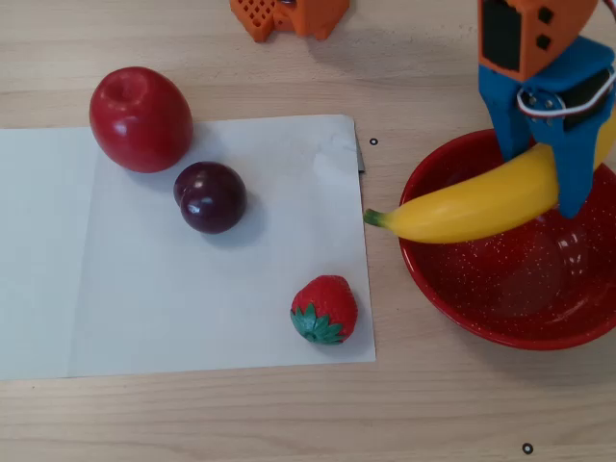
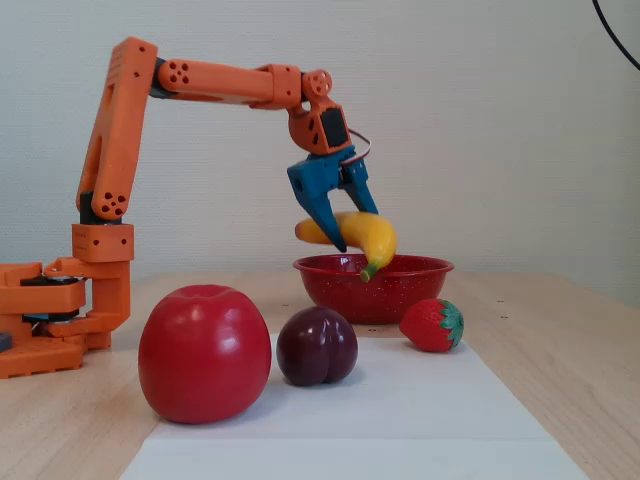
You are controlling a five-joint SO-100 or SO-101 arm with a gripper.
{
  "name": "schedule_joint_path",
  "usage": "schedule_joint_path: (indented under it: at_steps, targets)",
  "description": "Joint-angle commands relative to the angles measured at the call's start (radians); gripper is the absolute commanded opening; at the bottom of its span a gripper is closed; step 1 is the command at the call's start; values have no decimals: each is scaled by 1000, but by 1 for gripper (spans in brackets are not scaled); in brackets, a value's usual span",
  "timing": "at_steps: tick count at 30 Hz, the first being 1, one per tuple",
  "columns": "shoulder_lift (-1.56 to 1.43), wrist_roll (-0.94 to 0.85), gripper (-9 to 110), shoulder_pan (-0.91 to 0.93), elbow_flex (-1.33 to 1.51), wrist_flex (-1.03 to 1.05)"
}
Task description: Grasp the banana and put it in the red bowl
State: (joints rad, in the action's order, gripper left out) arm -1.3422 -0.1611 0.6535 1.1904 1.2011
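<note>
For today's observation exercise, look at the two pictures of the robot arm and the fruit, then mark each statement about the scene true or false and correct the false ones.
1. The gripper is clamped on the banana. True.
2. The banana lies flat on the bottom of the red bowl. False: it is held in the air, low over the bowl, as the fixed view shows.
3. The strawberry sits on the white paper. True.
4. The plum is inside the bowl. False: it sits on the paper, near the apple.
5. The banana's green stem reaches out past the bowl's rim in the overhead view. True.
</note>
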Motion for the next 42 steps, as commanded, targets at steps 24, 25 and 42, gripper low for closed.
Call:
schedule_joint_path:
  at_steps: [24, 25, 42]
  targets:
    - [-69, -54, 19, 0, -420, 325]
    - [-83, -52, 16, -6, -426, 334]
    - [-359, 18, 0, -172, -339, 425]
